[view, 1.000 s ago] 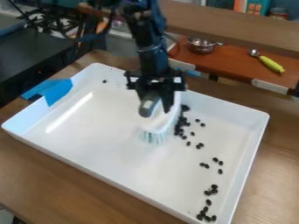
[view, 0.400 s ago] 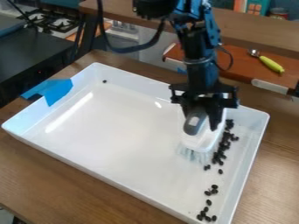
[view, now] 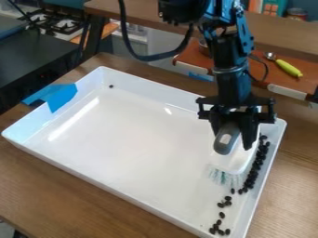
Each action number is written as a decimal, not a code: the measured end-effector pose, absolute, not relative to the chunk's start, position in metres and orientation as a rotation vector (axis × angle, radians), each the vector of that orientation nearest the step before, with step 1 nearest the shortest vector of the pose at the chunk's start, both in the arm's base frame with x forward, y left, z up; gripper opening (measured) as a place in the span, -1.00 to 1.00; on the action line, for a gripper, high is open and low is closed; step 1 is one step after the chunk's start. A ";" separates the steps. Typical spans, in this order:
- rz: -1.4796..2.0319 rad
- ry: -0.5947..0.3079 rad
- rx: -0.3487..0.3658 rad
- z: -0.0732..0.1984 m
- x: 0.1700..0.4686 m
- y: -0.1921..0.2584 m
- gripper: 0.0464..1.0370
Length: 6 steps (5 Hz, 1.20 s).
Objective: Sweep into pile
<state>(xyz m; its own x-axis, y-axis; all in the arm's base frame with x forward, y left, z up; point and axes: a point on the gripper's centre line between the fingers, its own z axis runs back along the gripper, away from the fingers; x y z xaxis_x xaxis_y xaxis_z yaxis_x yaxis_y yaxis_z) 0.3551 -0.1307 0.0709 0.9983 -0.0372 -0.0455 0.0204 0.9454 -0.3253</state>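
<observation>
Black tool point(view: 236, 136) pinches grey-handled white brush point(view: 237, 160). Small black beans point(view: 253, 174) beside and below tool, in white plastic tray point(view: 130, 125).

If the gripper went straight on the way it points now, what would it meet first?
Pointing down, the gripper would most likely drive the bristles of the brush it holds into the floor of the white tray. Any gap left under them is hard to judge from this slant.
</observation>
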 end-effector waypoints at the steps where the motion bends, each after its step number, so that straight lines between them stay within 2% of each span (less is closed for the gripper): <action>1: -0.008 0.068 -0.386 0.094 0.351 -0.115 -0.12; 2: 0.023 0.006 -0.453 0.136 0.350 -0.075 -0.12; 3: 0.039 -0.051 -0.483 0.161 0.344 -0.036 -0.12; 4: 0.033 -0.076 -0.481 0.161 0.332 -0.004 -0.12; 5: 0.072 -0.130 -0.431 0.145 0.326 0.047 -0.12; 6: 0.060 -0.165 -0.362 0.128 0.322 0.075 -0.12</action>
<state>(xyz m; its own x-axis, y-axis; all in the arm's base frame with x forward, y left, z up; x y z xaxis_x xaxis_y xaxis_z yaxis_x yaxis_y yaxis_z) 0.3223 0.0747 0.1284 0.9848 0.0876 0.1503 -0.0286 0.9338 -0.3567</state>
